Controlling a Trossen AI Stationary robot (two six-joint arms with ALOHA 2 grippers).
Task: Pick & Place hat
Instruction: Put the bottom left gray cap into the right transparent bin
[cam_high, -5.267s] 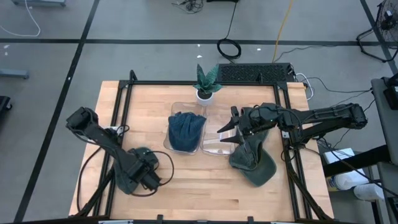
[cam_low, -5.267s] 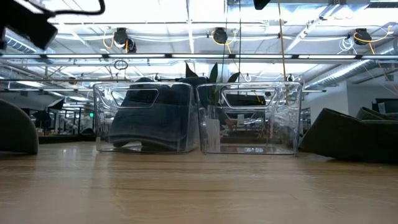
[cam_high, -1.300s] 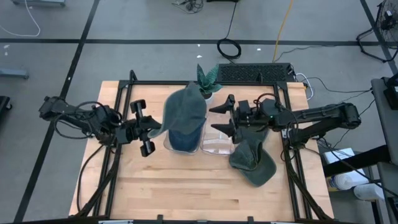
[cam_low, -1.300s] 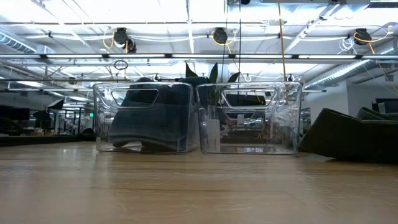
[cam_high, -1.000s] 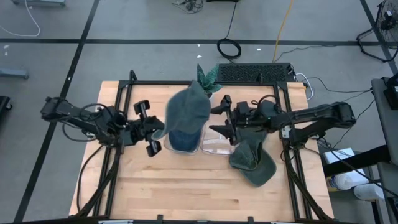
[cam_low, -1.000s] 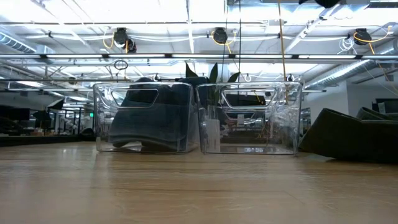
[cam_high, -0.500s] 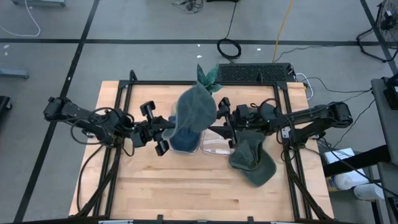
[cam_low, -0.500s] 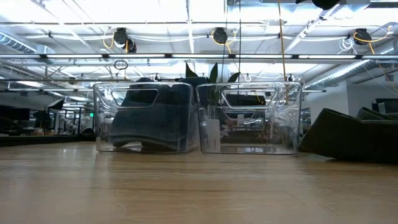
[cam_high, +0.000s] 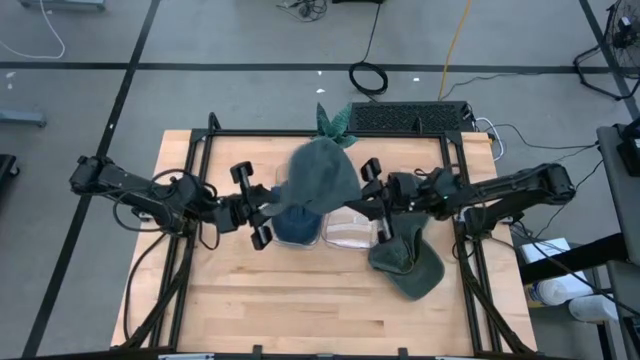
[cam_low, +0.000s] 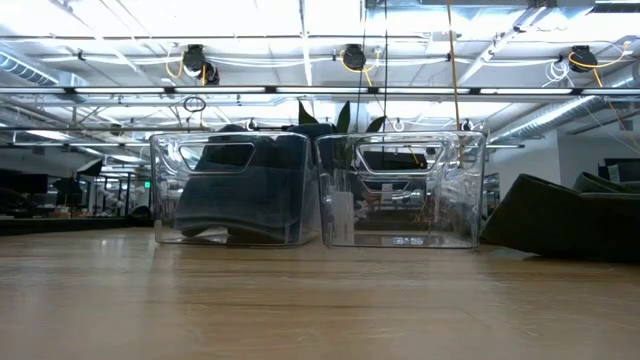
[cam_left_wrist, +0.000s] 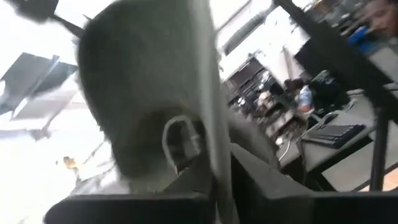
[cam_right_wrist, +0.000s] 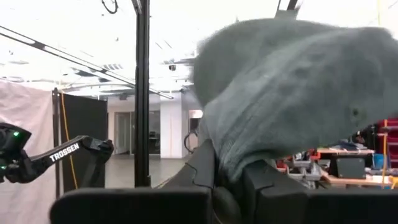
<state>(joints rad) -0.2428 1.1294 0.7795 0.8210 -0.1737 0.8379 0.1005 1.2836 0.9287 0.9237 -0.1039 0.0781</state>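
High view: grey hat (cam_high: 322, 176) is held aloft above the clear bins (cam_high: 325, 228), pinched by left tool (cam_high: 268, 207) and right tool (cam_high: 372, 205). Judged soft, light, floppy; edge grips suit.

Three hats (cam_high: 322, 180), perhaps; two clear bins (cam_low: 400, 190); one potted plant (cam_high: 333, 120); two grippers (cam_high: 276, 205).
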